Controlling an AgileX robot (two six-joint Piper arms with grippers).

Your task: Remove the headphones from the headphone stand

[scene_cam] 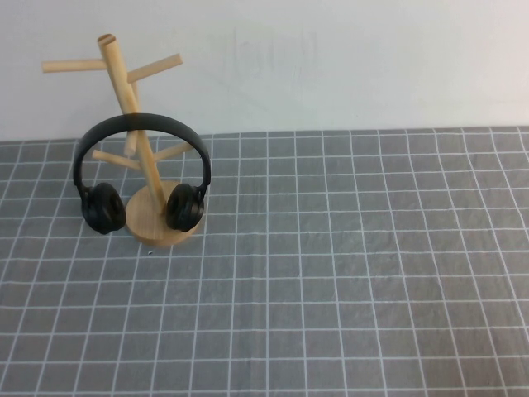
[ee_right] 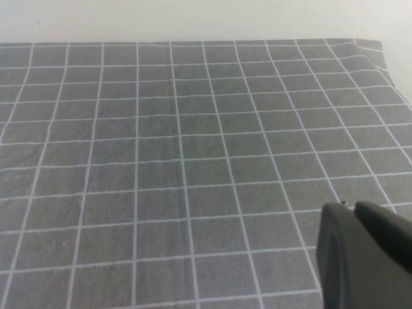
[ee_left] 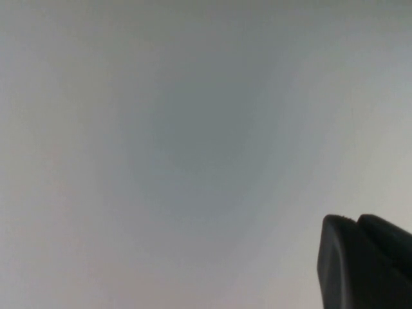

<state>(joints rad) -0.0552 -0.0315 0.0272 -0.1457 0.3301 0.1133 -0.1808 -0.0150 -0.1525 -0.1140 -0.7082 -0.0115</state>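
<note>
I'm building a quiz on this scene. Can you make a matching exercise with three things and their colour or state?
Things:
1. headphones
2. headphone stand
3. left gripper

States:
A. light wood, tall slanted pole
B. shut, facing a blank pale surface
C. black, hanging on the stand

Pairs: 1-C, 2-A, 3-B

The right gripper shows over the checked cloth.

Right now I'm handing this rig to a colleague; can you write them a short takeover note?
Left gripper: shut, holding nothing, out of the high view, facing a blank pale surface.
Right gripper: over bare grid cloth, nothing near it.
Headphones: hanging on the wooden headphone stand, headband across the pole, ear cups either side of the base, far left of the table.
Done: nothing.
Left: reach, grasp, lift them off.
</note>
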